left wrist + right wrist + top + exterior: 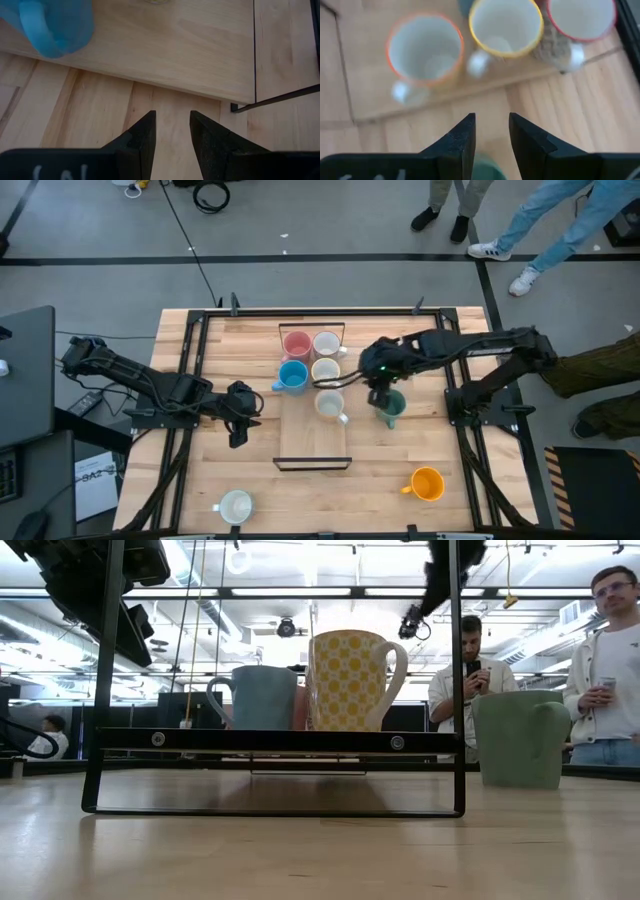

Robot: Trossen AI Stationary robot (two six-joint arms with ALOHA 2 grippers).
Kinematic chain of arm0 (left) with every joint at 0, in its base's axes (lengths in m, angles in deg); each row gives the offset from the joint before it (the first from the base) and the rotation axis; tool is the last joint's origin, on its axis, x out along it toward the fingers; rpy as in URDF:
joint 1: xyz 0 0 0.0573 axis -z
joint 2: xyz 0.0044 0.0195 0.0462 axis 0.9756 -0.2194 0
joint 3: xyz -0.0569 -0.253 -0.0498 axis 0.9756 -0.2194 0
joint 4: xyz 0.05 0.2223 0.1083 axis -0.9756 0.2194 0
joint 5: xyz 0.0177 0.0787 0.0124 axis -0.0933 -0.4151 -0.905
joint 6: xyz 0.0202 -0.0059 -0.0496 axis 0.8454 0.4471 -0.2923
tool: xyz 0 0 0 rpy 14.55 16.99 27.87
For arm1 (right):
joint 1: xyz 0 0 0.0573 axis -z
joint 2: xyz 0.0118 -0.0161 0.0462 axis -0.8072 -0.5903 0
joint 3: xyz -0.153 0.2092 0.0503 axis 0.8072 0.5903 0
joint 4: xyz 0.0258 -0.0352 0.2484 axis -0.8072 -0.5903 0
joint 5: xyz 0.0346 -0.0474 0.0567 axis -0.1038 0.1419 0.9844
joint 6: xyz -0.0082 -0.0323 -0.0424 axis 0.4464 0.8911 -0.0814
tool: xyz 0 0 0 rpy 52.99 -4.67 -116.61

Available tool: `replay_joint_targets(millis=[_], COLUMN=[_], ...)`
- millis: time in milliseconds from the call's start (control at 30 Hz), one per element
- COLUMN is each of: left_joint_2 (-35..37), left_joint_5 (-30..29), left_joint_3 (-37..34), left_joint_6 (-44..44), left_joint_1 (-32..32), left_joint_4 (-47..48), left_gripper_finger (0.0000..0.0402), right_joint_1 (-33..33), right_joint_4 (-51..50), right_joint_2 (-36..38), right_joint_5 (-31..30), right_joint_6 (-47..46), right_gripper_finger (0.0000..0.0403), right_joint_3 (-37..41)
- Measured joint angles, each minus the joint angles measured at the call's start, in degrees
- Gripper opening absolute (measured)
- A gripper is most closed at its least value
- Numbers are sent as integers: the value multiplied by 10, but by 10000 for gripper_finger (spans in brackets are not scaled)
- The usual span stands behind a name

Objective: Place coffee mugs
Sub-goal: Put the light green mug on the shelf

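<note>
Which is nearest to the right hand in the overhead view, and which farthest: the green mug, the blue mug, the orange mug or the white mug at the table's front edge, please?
1. Green mug: directly beneath the right hand.
2. Blue mug: on the board, toward the left arm.
3. Orange mug: front right of the table.
4. White mug: front left, farthest.

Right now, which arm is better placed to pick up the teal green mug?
The right. Its gripper hovers directly over the teal green mug, beside the board. The left gripper waits across that board, open and empty.
</note>
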Motion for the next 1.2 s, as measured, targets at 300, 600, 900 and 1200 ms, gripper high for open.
replay_joint_targets(millis=[300,600,900,1200], left_joint_2=[0,0,0,0], left_joint_5=[0,0,0,0], left_joint_3=[0,0,0,0], left_joint_6=[0,-1,-2,-2], left_joint_1=[0,0,0,0], left_joint_4=[-2,-3,-10,-21], left_gripper_finger=[126,126,126,126], right_joint_1=[26,39,39,51], right_joint_4=[-22,-17,23,50], right_joint_2=[45,47,47,47], right_joint_5=[0,40,33,35], right_joint_6=[63,107,133,119], right_gripper_finger=[123,123,123,123], right_joint_3=[80,171,227,263])
